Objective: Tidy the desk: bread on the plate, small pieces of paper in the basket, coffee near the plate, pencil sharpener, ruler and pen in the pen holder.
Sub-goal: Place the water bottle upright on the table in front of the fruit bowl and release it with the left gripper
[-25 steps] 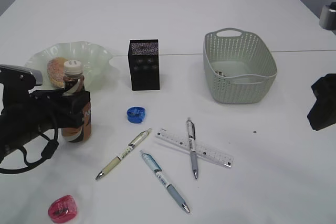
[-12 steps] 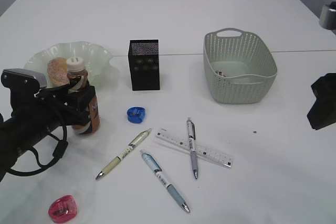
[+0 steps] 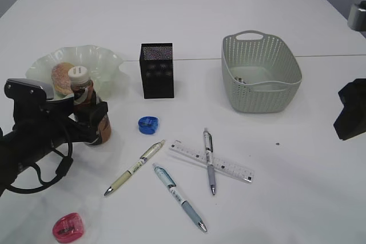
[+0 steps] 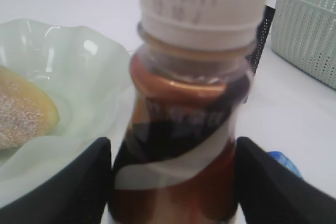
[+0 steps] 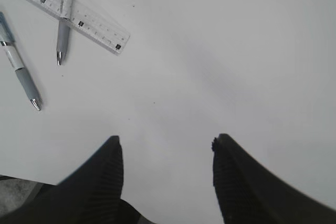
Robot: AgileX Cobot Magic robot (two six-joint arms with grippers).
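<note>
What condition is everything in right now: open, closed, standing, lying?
coffee bottle: capped, upright beside plate
left gripper: flanks coffee bottle, grip unclear
right gripper: open, empty
bread: on plate
ruler: flat, pen across it
pen holder: upright

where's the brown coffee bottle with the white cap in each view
Exterior view: brown coffee bottle with the white cap stands at left, beside the pale green wavy plate.
Left wrist view: bottle fills the centre, between the fingers.
Right wrist view: not in it.
Shared landmark: the plate.
</note>
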